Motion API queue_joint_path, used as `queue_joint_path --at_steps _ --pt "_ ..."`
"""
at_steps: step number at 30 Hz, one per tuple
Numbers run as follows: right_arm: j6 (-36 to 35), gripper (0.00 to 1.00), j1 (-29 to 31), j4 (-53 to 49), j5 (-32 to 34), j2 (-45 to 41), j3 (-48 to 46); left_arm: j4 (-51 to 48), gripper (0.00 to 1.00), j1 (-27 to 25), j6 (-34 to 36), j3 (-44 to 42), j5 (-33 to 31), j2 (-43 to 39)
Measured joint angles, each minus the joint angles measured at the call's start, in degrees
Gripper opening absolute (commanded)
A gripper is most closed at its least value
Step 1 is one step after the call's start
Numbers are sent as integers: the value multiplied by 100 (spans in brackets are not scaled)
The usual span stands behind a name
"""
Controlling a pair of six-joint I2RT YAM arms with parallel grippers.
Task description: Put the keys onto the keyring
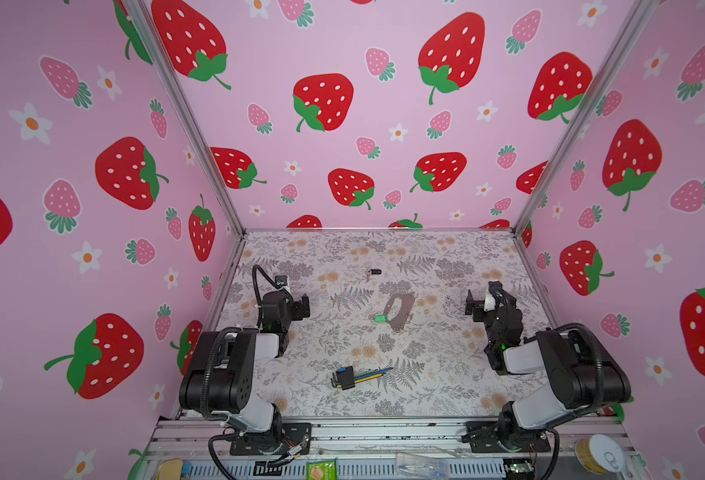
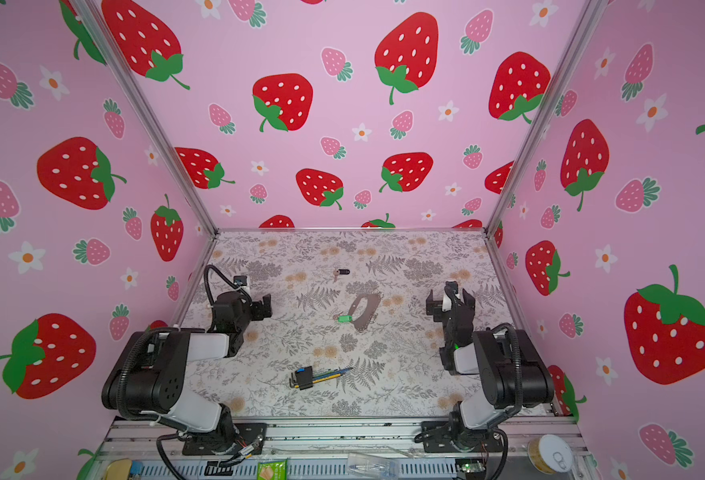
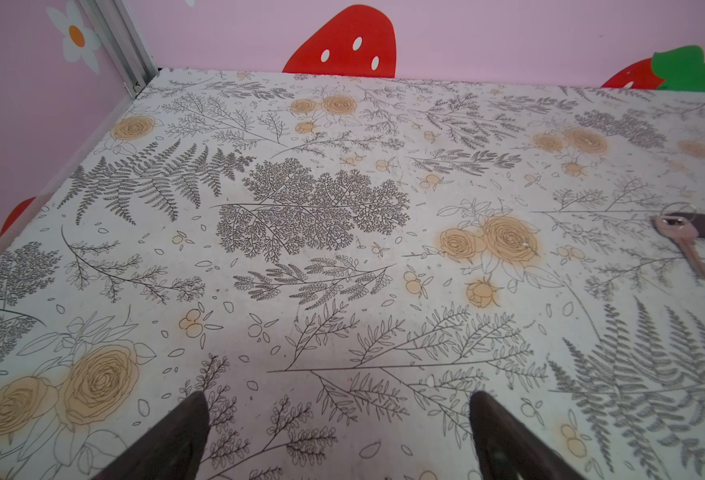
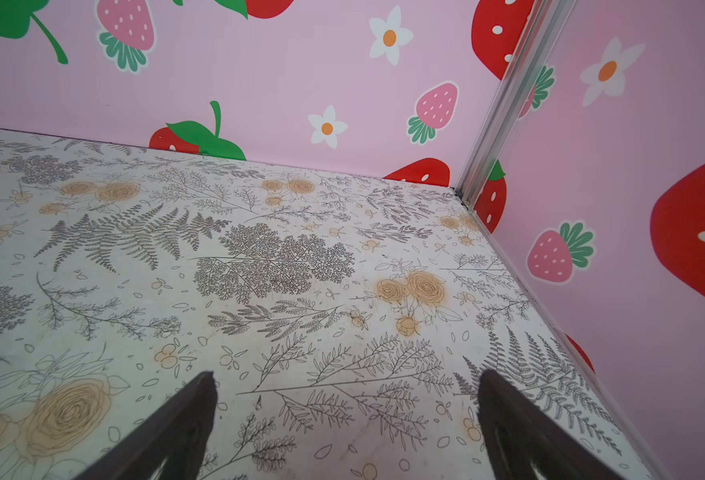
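On a table (image 1: 446,386) covered in a fern-and-rose print, inside walls papered with strawberries, the keyring (image 1: 400,309) is seen lying flat near the middle. It is a dark brown strap loop. The green-tagged key (image 1: 379,318) is found touching the strap's near-left end; whether it is threaded on cannot be told. The black-tagged key (image 1: 373,272) is laid apart from both, farther back towards the rear wall. It is also caught at the edge of the left wrist view, where any lettering on the tag cannot be made out.

The left gripper (image 1: 300,307) is held to the left of the keyring, well apart from it, jaws spread wide with only bare table between them. The right gripper (image 1: 473,306) is posed the same way on the opposite side, jaws parted and gripping nothing. The keyring and green-tagged key are thus framed between the two grippers, untouched by either.

Nearer the front edge, a bundle of coloured wrenches (image 1: 357,376) is left in its black-and-blue holder. A green packet (image 1: 321,469) is wedged on the front rail — its print too small to be read.
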Motion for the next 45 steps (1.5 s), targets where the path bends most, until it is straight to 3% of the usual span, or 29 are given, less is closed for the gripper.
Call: queue_joint_path --at_steps 19,25,31,39,45 --pt "-39 97 2 -79 -118 -63 2 -210 99 9 2 4 35 -197" --pt "-144 88 55 -1637 -688 -1003 680 -1873 100 9 -105 715 258 -1394" --pt "-238 79 699 -3285 -1390 -1307 1797 -3193 96 -144 -365 1832 1338 -1943" --pt "-595 59 2105 -5396 -1436 -551 2894 -4175 83 -1379 -98 2378 1781 -1248" --pt "-535 55 2448 -6297 -1132 -11 3248 -4476 78 -1550 -70 2538 1847 -898"
